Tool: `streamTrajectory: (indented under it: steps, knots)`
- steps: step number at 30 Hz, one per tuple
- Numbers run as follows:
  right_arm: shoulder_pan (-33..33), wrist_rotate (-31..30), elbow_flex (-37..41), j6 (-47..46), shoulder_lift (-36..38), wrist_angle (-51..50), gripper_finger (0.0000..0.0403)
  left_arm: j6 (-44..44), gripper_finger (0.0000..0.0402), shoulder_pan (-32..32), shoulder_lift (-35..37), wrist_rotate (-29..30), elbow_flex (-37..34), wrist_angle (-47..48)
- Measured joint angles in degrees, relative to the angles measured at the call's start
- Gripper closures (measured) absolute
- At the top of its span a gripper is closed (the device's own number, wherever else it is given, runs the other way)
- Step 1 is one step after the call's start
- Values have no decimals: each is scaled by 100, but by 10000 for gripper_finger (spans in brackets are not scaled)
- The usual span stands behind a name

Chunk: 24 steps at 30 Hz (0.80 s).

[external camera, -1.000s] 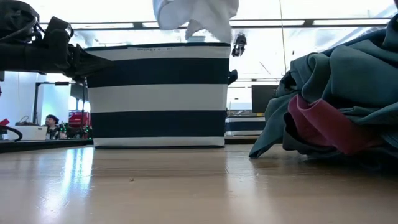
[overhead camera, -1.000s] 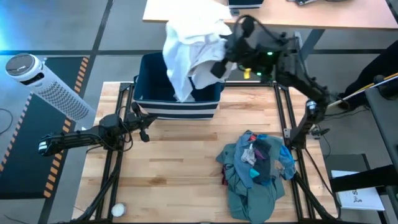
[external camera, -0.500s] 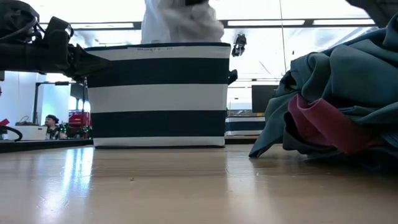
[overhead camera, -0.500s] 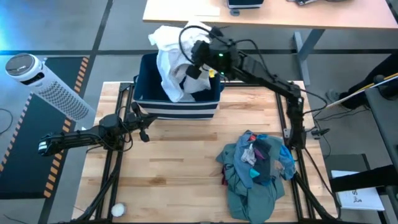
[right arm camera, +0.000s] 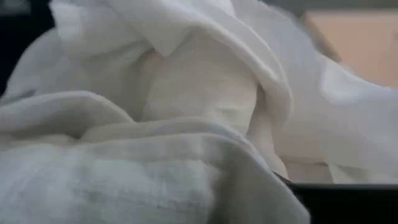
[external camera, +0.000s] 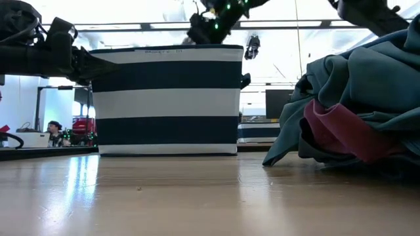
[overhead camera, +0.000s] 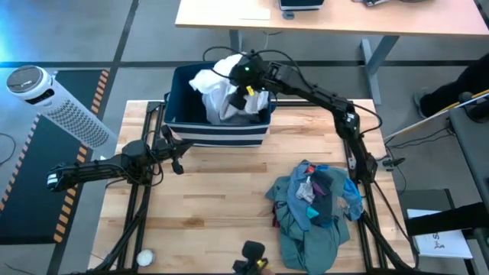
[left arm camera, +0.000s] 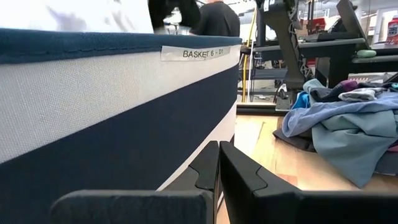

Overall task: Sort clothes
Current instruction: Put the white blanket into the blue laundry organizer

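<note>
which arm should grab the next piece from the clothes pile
Right. The pile of clothes lies beside the right arm's base, while the left gripper waits across the table. The right gripper is over the striped bin with the white garment.

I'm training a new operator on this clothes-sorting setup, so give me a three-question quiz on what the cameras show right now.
1. True or false: the white garment lies inside the navy striped bin.
2. Which gripper reaches over the bin? A) left gripper B) right gripper
3. Fill in: the pile of clothes still on the table is mostly ____ in colour.

Key:
1. True; it fills part of the bin's open top.
2. B; the right gripper is above the bin, while the left gripper waits in front of the bin, jaws shut.
3. Teal-green.
</note>
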<state>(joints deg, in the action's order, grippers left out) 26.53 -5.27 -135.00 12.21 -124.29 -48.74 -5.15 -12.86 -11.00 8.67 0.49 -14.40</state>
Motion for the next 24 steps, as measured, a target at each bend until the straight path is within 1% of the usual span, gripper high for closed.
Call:
streamTrajectory:
  steps: [6,10,14,20,24]
  knots:
    - [59,430,0,-74,-364,-505,401,-17,402,2,0,0,0,-58]
    - [48,580,0,-118,-532,-664,377,-17,402,2,0,-2,0,-61]
    - [28,560,0,-114,-534,-635,330,-17,402,1,0,-1,0,-63]
    - [-26,530,0,-131,-322,-658,238,-39,402,1,0,-2,-1,-65]
    - [-62,530,0,-133,-138,-776,186,-39,402,2,-5,-2,-2,-65]
